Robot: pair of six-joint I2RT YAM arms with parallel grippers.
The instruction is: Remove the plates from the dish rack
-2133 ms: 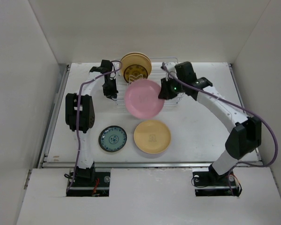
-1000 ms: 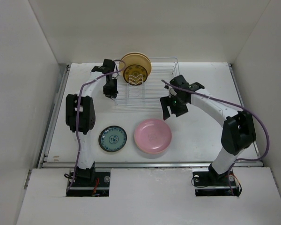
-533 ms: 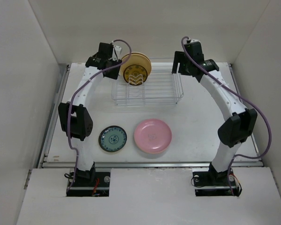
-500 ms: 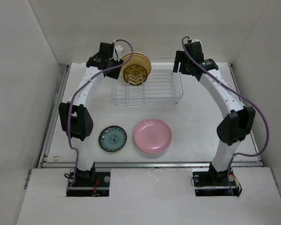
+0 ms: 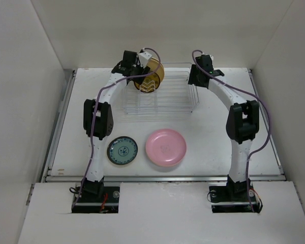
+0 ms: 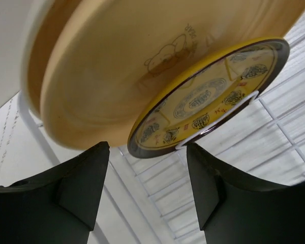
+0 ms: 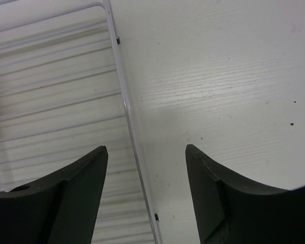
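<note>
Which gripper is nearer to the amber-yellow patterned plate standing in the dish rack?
Left. The left gripper is open right at the rim of the amber-yellow plate. The right gripper hovers over the right edge of the dish rack, away from that plate.

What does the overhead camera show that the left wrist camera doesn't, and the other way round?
Only overhead: a pink plate and a teal plate lying flat, outside the wire rack. Only the left wrist: the drawing on the tan plate and the pattern on the yellow plate, seen close up. Both: the wire rack with plates standing in it.
</note>
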